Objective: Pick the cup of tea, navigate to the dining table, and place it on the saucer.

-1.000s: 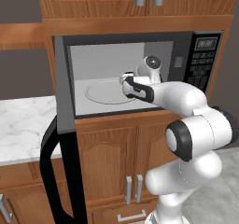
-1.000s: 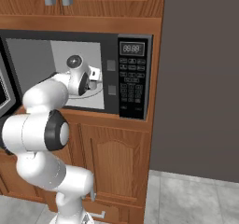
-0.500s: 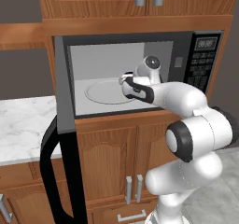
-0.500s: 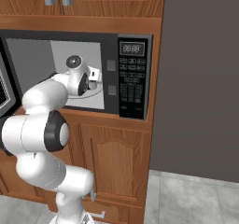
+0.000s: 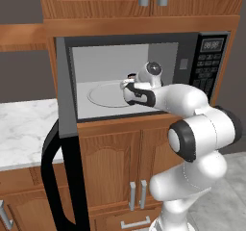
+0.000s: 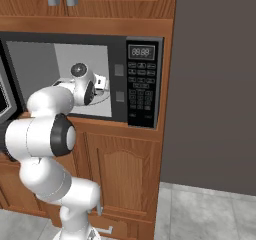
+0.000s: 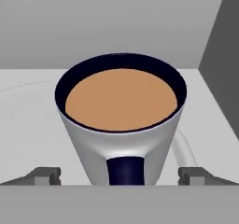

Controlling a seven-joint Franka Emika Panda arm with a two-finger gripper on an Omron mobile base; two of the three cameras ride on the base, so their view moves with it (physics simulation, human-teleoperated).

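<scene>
Kitchen wall unit of brown wood, catalogued left to right as seen from the left base view.

Item 1: marble worktop (image 5: 21, 129), white with grey veins, at the far left, below the level of the oven.

Item 2: microwave door (image 5: 65, 129), dark, swung fully open and hanging forward at the left of the cavity.

Item 3: microwave (image 5: 211, 64), built into the cabinets, grey cavity lit, keypad and display on its right side.

Item 4: glass turntable (image 5: 103, 94), round and clear, lay on the cavity floor.

Item 5: cup of tea (image 7: 120, 120), grey-white, dark handle turned toward the hand camera, brown liquid near the brim; stood upright in the cavity toward its right side wall, at the turntable's right edge.

Item 6: pincer (image 7: 120, 177), reached into the cavity, fingers spread wide apart, one tip (image 7: 44, 175) at each side of the cup's base. Cup sat between the tips, just ahead of them, and did not appear to be touched.

Step judged in hand: the pick, at final approach, nothing gripped. Next move would call for a short advance to bring the fingers alongside the cup wall, clear of the handle, then a level closing and a steady lift so the tea does not spill.
</scene>
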